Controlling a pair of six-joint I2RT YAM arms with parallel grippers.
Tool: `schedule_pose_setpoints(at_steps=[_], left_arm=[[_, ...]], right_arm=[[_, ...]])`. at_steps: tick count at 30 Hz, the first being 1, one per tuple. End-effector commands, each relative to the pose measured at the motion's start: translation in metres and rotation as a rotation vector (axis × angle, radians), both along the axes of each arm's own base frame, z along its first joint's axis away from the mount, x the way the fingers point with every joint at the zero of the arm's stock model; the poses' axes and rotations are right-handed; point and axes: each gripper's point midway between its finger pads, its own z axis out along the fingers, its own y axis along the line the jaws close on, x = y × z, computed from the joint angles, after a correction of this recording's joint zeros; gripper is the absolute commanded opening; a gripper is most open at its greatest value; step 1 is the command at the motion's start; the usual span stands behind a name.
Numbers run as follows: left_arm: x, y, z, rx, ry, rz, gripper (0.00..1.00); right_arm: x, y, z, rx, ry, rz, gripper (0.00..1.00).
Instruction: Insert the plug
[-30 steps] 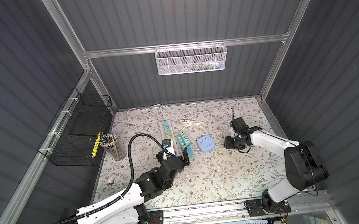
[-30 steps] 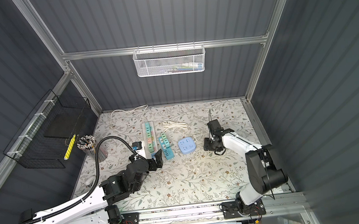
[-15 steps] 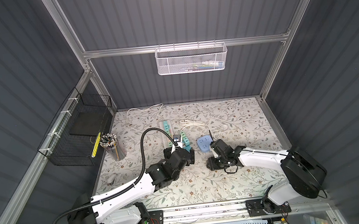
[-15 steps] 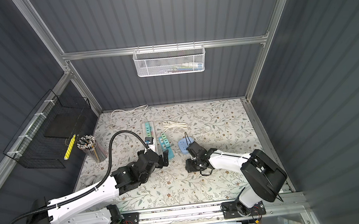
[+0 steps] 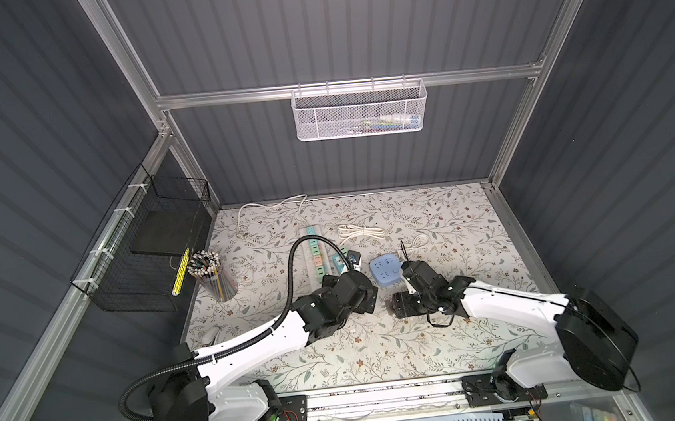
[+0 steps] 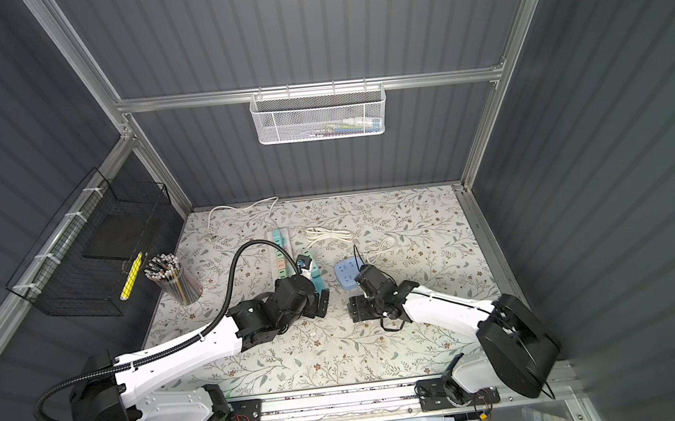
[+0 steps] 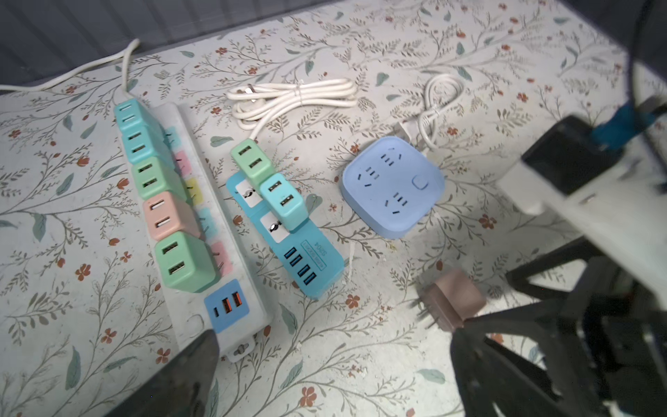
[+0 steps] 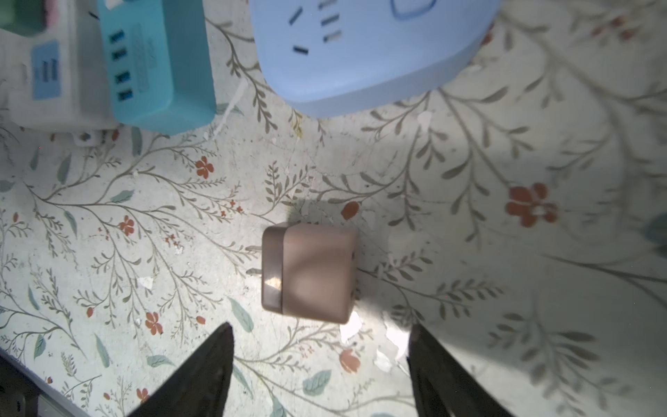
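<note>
Across a floral table, in order of size: a long white power strip filled with five pastel chargers; beside it a shorter teal power strip carrying two more; then, apart from both, a square blue socket block with every outlet bare and a white cord looped behind. Smallest of all, the brown plug: lying on its side on the table, prongs level with the surface instead of pointing down, near the blue socket block but clear of it, and in no socket. Then the left tool: spread fully wide, gripping nothing, well above the table and close to the plug, between it and the end of the teal power strip. Next the right tool: jaws well apart and empty, fingertips just short of the plug and set wider than its body, with no contact visible in the right wrist view. Judged by this layout, under way: nothing seated, but the plug already carried here and set down by the right tool. Left to do, most likely: closing one tool on the plug's flat sides, raising it, turning the prongs downward, lining them up with a two-slot opening on the blue socket block, and pressing home. Worth watching for: a slipped grasp during that turn, and sliding of the light block under the push, hence possible bracing by the free tool.
</note>
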Motion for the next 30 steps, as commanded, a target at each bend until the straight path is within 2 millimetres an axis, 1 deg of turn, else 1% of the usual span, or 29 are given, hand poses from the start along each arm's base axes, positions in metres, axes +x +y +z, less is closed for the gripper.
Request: schedule_pose_setpoints(at_steps=[1,2,3,4,5,6,8,9,10,12,14,17,20,24,26,28,30], left_arm=[[-0.001,-0.006,-0.002,0.148,0.018,-0.119,1.0],[0.001,-0.007,0.0,0.17,0.008,-0.136,1.0],[0.0,-0.012,-0.001,0.182,0.007,-0.176,1.0],[-0.002,-0.019,-0.002,0.189,0.008,-0.222,1.0],[-0.003,-0.024,-0.008,0.202,0.019,-0.252,0.99],[-0.003,-0.027,-0.015,0.223,0.035,-0.266,0.97],[0.005,-0.026,-0.03,0.291,0.055,-0.231,0.89],[0.002,-0.03,-0.041,0.316,0.086,-0.258,0.85],[-0.001,-0.037,-0.047,0.326,0.103,-0.292,0.83],[-0.011,-0.052,-0.061,0.347,0.121,-0.367,0.81],[-0.017,-0.062,-0.073,0.391,0.117,-0.415,0.82],[-0.02,-0.069,-0.091,0.453,0.167,-0.453,0.81],[-0.025,-0.08,-0.104,0.463,0.206,-0.521,0.81],[-0.033,-0.092,-0.121,0.472,0.249,-0.604,0.8],[-0.031,-0.092,-0.131,0.508,0.27,-0.607,0.79],[-0.029,-0.093,-0.14,0.533,0.278,-0.611,0.76],[-0.026,-0.096,-0.144,0.539,0.272,-0.609,0.73]], right_arm=[[0.002,-0.04,0.001,-0.129,-0.059,-0.075,0.8],[0.007,-0.052,0.006,-0.156,-0.105,-0.132,0.83],[0.007,-0.066,0.009,-0.187,-0.129,-0.178,0.85],[0.007,-0.074,0.012,-0.193,-0.151,-0.207,0.87],[0.008,-0.08,0.014,-0.194,-0.168,-0.235,0.88],[0.008,-0.086,0.02,-0.182,-0.194,-0.261,0.89],[0.008,-0.1,0.023,-0.196,-0.218,-0.32,0.9],[0.008,-0.109,0.025,-0.215,-0.232,-0.361,0.9],[0.008,-0.119,0.028,-0.232,-0.252,-0.401,0.9],[0.006,-0.132,0.029,-0.231,-0.301,-0.454,0.92],[0.003,-0.135,0.028,-0.19,-0.325,-0.47,0.94],[-0.002,-0.136,0.031,-0.14,-0.331,-0.483,0.95],[-0.003,-0.132,0.033,-0.082,-0.332,-0.467,0.96],[-0.006,-0.129,0.033,-0.052,-0.322,-0.454,0.96],[-0.007,-0.128,0.032,-0.046,-0.32,-0.446,0.97],[-0.007,-0.127,0.033,-0.04,-0.321,-0.44,0.97],[-0.008,-0.124,0.034,-0.03,-0.319,-0.426,0.96]])
